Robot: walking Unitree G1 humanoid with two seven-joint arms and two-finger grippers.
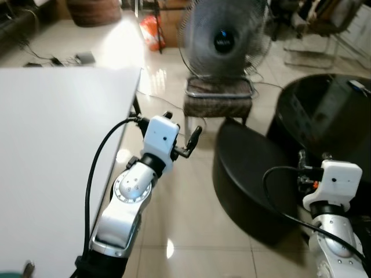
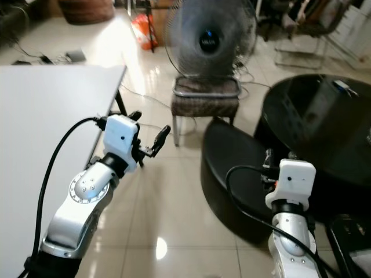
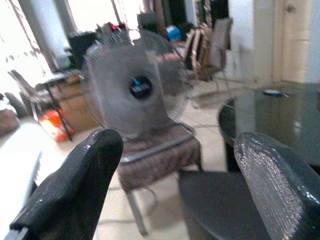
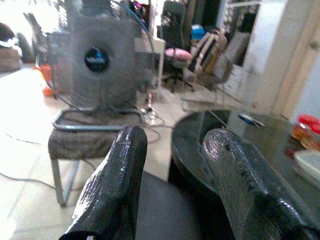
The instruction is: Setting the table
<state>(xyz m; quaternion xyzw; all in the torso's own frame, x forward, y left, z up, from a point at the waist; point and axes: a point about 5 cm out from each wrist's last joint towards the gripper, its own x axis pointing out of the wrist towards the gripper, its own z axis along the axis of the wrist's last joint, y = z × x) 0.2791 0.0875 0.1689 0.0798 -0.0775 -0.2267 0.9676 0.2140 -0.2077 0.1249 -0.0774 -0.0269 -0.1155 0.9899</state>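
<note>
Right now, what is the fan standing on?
The fan stands on a small metal-framed stool with a brownish cushion. The fan's base rests on the cushion; the stool's far legs are hidden.

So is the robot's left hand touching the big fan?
Apart. In the left eye view the left gripper hangs over bare floor, short of the fan on its stool.

Strong daylight glare is noted on the floor behind; the fan and background are blurred throughout.
</note>
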